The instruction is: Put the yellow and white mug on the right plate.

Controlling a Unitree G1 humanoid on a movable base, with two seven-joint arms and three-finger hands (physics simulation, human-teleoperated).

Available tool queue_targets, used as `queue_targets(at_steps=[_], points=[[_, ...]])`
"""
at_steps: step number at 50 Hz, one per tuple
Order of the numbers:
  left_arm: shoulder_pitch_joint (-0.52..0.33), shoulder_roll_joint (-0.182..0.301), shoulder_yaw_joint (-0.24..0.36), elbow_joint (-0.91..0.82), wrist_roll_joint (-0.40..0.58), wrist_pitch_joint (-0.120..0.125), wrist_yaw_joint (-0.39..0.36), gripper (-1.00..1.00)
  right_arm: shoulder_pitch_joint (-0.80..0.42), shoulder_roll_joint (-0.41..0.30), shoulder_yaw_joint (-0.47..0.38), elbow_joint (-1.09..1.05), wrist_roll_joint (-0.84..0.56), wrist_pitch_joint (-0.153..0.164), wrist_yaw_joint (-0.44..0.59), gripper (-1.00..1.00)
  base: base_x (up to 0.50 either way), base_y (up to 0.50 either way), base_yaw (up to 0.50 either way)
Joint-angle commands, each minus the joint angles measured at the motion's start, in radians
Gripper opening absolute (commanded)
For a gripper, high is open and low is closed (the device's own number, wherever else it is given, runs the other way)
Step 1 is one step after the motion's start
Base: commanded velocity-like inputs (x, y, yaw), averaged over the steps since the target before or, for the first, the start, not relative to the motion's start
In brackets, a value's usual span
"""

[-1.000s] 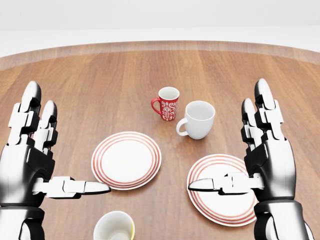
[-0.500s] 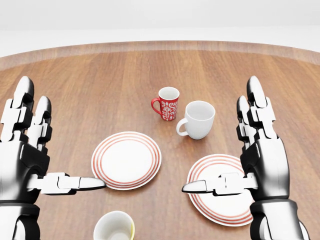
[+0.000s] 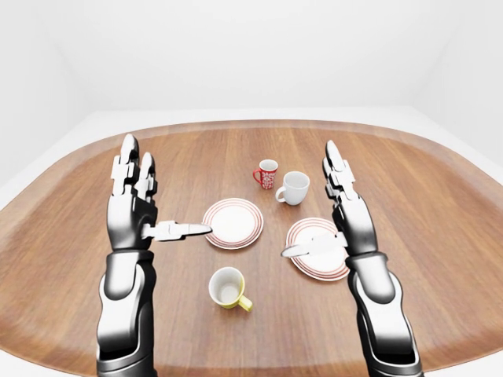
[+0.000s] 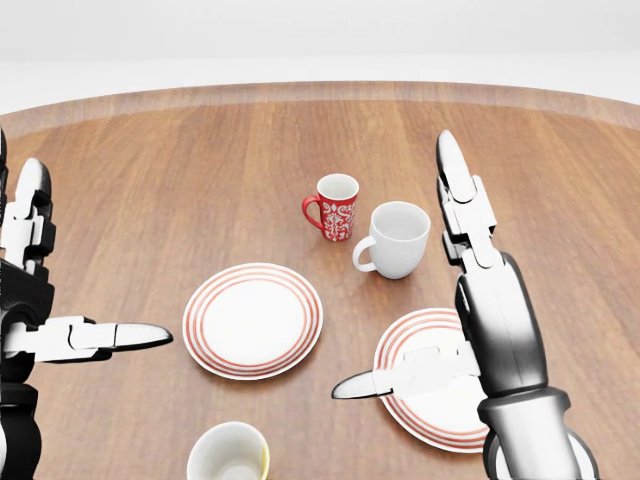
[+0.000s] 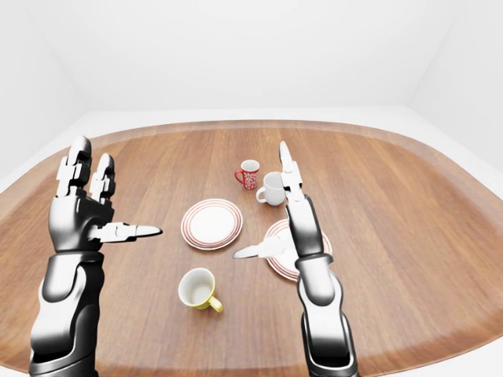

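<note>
Pre-grasp: both hands raised and empty, mug not yet touched.

Yellow and white mug (image 3: 227, 287) sits upright at lower centre of the left-eye view, yellow handle pointing lower right, on the wooden table (image 3: 440, 204), well apart from both hands. Right plate (image 3: 305, 263), red-ringed, lies right of centre, partly hidden by the right hand (image 3: 343, 221), whose fingers are spread straight up, thumb out sideways over the plate, gripping nothing. Left hand (image 3: 132, 206) is just as wide open, empty, at centre left beside the left plate (image 3: 233, 223). Red mug (image 3: 266, 173) and white mug (image 3: 293, 188) stand upper centre, not involved. Step in hand looks like the reach start. Next move probably calls for lowering a hand toward the bottom of frame, wrapping fingers round the mug body, then lifting it across to the right plate.
</note>
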Motion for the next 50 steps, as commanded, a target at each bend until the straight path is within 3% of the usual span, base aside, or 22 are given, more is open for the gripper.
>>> queue_targets(at_steps=[1,50], points=[[-0.013,0.012,0.017,0.001,-0.012,0.000,0.003,1.00,0.013,0.008,0.031,-0.010,-0.062,0.000,0.018,1.00,0.00,0.00,0.00],[-0.020,0.020,0.026,0.005,-0.021,0.000,0.006,1.00,0.185,-0.008,0.271,0.072,-0.249,0.000,-0.031,1.00,0.00,0.00,0.00]])
